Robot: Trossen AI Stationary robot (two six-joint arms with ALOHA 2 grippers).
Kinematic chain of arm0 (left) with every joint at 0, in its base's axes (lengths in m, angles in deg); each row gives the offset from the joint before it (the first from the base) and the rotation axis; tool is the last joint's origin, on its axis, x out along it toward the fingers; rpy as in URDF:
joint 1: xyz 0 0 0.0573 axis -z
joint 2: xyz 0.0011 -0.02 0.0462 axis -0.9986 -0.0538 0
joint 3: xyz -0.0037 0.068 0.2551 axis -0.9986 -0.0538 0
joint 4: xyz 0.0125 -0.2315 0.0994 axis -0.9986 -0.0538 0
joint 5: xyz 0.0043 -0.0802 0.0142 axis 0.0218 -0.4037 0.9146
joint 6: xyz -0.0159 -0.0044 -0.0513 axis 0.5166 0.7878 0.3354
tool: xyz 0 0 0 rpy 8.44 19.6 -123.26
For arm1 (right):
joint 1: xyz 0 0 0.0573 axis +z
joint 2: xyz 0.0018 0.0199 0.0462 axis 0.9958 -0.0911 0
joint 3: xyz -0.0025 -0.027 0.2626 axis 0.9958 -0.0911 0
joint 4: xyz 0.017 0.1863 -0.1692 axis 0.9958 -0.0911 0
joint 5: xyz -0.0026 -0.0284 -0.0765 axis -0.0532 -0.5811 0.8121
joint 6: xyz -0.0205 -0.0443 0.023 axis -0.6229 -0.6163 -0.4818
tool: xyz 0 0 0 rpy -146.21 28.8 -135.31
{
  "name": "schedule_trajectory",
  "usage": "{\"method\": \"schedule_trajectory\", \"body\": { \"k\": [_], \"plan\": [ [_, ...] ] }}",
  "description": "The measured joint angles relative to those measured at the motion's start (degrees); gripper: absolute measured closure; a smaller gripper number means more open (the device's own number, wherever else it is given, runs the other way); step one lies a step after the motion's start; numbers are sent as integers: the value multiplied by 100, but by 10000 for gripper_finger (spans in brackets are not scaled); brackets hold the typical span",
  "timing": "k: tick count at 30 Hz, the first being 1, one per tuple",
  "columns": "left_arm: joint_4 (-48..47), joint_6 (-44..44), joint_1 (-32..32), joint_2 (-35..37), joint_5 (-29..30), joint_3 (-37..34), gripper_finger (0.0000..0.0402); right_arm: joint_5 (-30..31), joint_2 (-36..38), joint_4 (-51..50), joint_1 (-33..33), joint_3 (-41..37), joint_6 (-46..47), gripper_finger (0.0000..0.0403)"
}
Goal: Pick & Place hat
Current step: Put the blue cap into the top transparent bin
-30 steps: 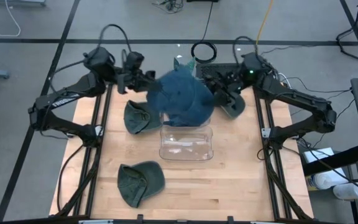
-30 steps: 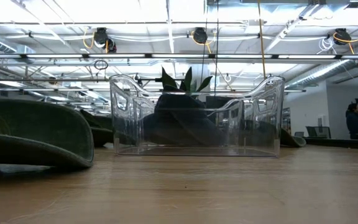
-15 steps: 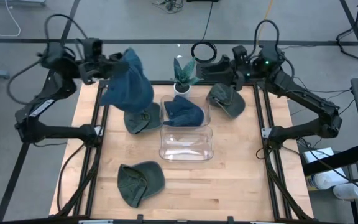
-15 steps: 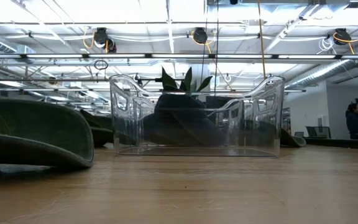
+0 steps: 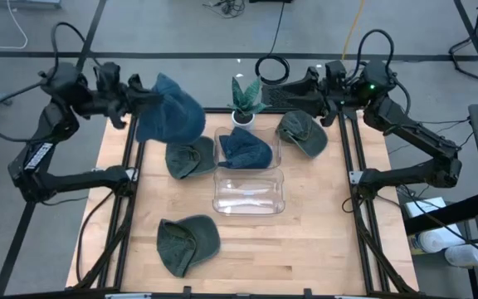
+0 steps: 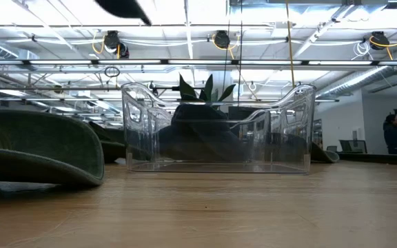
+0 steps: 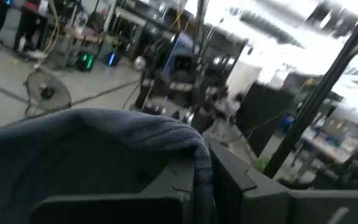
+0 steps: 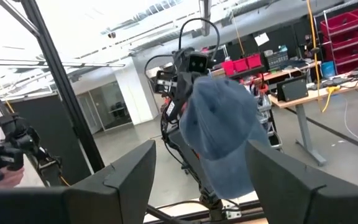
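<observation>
Wooden and pale, the desk (image 5: 305,241) carried a clear bin (image 5: 249,189) at centre frame with one blue hat (image 5: 244,148) already inside. The left tool (image 5: 136,96), upper left, was clamped on a second blue hat (image 5: 171,116) held in the air, not yet placed. Three green hats (image 5: 187,243) lay outside. The right tool (image 5: 299,93), upper right, stood apart and empty.

Left hand (image 5: 143,98) raised at rear-left, clamped shut, right hand (image 5: 293,85) rear-right, fingers apart
</observation>
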Motion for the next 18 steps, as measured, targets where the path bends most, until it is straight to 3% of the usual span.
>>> {"method": "schedule_trajectory", "body": {
  "k": [6, 18],
  "plan": [
    [86, -86, 371, -264, 369, -286, 374, -3, 2, -2, 0, 0, 4, 171],
    [2252, 566, 929, -1034, 888, -1353, 374, -23, 2, -2, 0, 0, 4, 171]
  ]
}}
